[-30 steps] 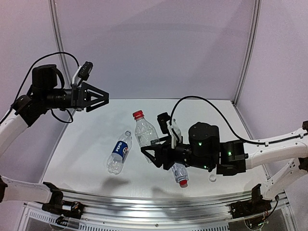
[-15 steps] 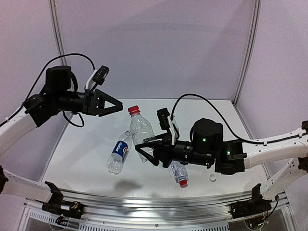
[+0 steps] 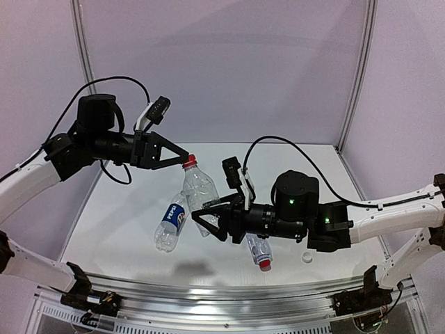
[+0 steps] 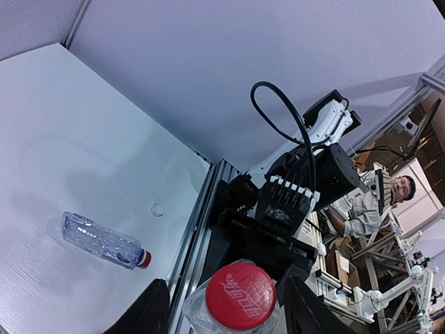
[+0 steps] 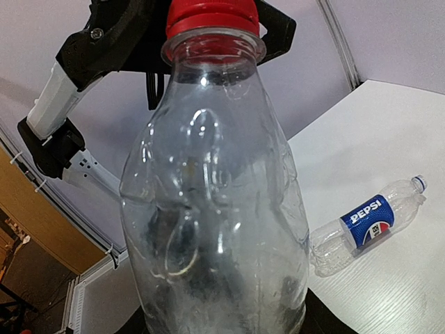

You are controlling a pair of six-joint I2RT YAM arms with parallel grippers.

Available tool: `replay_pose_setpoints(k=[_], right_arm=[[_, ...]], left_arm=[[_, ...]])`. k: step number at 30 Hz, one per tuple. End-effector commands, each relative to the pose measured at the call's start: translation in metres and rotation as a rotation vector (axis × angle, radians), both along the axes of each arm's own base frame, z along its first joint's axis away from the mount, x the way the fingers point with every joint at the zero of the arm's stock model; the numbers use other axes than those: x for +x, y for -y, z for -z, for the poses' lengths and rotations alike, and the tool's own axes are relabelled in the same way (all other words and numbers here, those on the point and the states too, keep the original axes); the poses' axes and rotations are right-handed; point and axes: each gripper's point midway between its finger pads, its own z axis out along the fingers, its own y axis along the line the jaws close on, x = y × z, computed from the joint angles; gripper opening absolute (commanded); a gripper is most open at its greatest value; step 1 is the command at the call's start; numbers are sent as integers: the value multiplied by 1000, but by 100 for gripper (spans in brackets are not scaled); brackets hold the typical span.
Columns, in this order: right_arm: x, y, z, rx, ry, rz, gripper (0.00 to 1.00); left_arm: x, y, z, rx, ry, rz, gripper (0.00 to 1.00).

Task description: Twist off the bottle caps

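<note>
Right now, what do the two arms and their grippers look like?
Both the left arm and the right arm have white link shells and black joint housings, each with a looping black cable. Green lights glow on the right arm. The left gripper and right gripper are black triangular open frames.

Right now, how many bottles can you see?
3. One clear bottle is held up by the right end effector. The Pepsi bottle lies on the table. A third bottle lies partly hidden under the right arm.
</note>
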Motion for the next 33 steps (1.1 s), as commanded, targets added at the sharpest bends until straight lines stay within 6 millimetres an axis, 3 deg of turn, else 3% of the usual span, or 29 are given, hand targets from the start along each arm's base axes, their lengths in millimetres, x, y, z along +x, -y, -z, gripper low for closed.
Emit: replay_pose_setpoints(k=[1, 8, 10, 14, 18, 20, 25, 29, 33], right_arm=[[3, -7, -10, 23, 4, -5, 33], [3, -10, -8, 17, 5, -6, 33], [4, -11, -8, 12, 11, -5, 33], [14, -9, -6, -39, 28, 50, 33], [63, 11, 23, -415, 47, 383, 30], [72, 13, 24, -510, 96, 453, 30], [76, 9, 12, -421, 120, 478, 31], [72, 4, 14, -390, 120, 444, 32], [67, 0, 10, -373, 129, 405, 32]], left_arm=[[-2, 5, -5, 0, 26, 15, 51], [-6, 9, -1, 9, 11, 36, 12], [-7, 9, 2, 16, 2, 40, 7], [-5, 8, 10, 61, -25, -3, 7], [17, -3, 34, 260, -95, -235, 8], [23, -6, 45, 339, -130, -308, 9], [32, -7, 49, 360, -150, -370, 11], [31, -8, 47, 350, -147, -368, 13], [30, -4, 43, 320, -145, -350, 21]])
